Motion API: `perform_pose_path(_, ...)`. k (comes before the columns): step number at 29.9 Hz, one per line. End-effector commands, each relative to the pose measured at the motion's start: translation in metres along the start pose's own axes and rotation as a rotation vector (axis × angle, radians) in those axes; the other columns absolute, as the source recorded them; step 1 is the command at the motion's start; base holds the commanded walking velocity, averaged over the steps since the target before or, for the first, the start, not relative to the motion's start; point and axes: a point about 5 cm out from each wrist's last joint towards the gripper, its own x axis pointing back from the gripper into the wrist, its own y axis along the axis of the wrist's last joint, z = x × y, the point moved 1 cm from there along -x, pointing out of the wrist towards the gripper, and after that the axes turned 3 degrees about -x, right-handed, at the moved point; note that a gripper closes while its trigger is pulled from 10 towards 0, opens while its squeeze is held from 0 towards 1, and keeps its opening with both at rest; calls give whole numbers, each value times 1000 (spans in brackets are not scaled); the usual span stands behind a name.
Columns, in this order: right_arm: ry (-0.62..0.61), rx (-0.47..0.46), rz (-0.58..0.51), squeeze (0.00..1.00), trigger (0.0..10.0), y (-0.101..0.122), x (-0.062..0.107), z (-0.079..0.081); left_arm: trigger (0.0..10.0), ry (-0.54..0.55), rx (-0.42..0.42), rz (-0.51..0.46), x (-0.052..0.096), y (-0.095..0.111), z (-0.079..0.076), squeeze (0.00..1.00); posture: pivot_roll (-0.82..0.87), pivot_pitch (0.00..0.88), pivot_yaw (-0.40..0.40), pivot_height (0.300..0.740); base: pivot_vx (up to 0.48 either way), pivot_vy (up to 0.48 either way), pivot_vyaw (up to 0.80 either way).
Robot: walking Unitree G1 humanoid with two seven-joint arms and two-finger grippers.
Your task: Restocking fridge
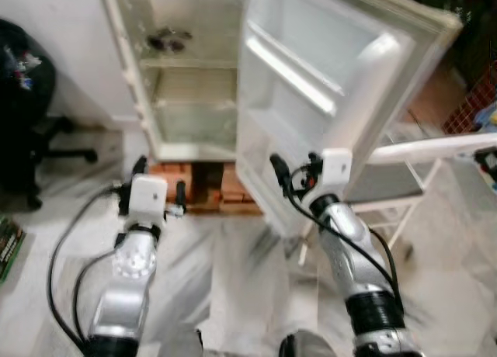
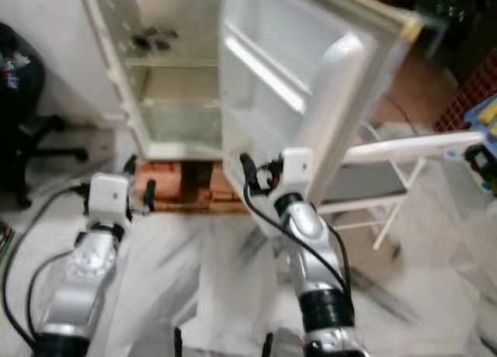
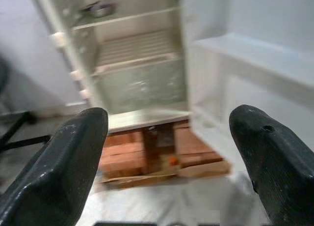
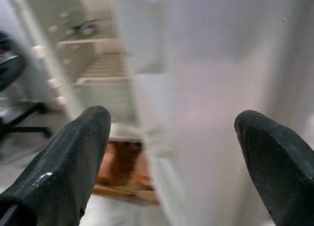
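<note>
A small white fridge (image 1: 194, 77) stands on stacked red bricks (image 1: 206, 190) with its door (image 1: 326, 85) swung wide open toward me. Its shelves look bare except for a dark item (image 1: 167, 40) on the top shelf. My left gripper (image 1: 161, 185) is raised in front of the fridge's lower edge, open and empty. My right gripper (image 1: 293, 171) is open and empty too, held close to the inner face of the door. In the left wrist view the fridge interior (image 3: 132, 54) and the bricks (image 3: 147, 152) lie between the fingers (image 3: 64, 162).
A black office chair (image 1: 27, 116) stands at the left by the wall. A white folding rack (image 1: 419, 171) sits right of the door, with a red crate (image 1: 474, 101) behind it. The floor (image 1: 233, 279) is pale marble. A green item (image 1: 8, 244) lies at the far left.
</note>
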Motion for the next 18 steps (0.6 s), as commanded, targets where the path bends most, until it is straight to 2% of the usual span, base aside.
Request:
perform_pose_path(1,28,-1,11,0,10000,-3,-1,9,10000,24,-24,8,1,-3,9,0,128,109,-12,740,0,-480,0)
perform_pose_path(6,23,23,41,0,10000,-10,3,7,10000,24,-24,17,3,-5,9,0,130,112,-15,740,0,-462,0)
perform_pose_path(7,20,57,46,0,10000,-10,2,1,10000,32,39,5,4,-3,7,0,130,118,-19,740,0,0,0)
perform_pose_path(8,9,63,51,0,10000,-10,0,-5,10000,48,59,10,6,-3,7,0,131,119,-18,740,0,0,0)
perform_pose_path(11,-3,62,48,0,10000,-8,-2,-10,10000,61,53,25,6,-6,9,0,132,114,-17,740,0,0,0)
perform_pose_path(13,-28,65,29,0,10000,0,-9,-19,10000,78,73,48,7,-10,12,0,138,112,-15,740,0,0,0)
perform_pose_path(18,-59,62,-31,0,10000,18,-19,-27,10000,99,71,49,6,-12,20,0,143,108,-18,740,0,0,0)
